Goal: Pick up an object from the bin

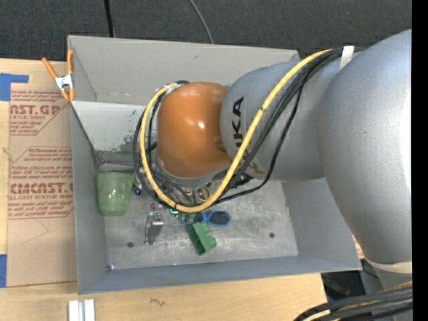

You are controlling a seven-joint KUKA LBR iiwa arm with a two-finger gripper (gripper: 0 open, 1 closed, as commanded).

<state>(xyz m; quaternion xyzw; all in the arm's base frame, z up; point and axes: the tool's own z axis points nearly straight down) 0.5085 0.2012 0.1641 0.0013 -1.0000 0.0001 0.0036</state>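
fingers [154, 225] of the gripper [155, 231] are hidden behind the wrist; a pale green cup [114, 192] is found near on one side, a green block [202, 238] on the other.

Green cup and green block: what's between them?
Camera view: between cup and block, a small grey metal part, perhaps the arm's; otherwise bare floor.

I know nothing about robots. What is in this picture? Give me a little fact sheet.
Bin: grey metal
Arm: reaches in from the right
Orange cover: on the arm's wrist, over the bin's middle
Left side of bin: pale green cup
Front of bin: green block
Next to the block: small blue thing, just below the cables
Anything held: cannot tell, the wrist hides it
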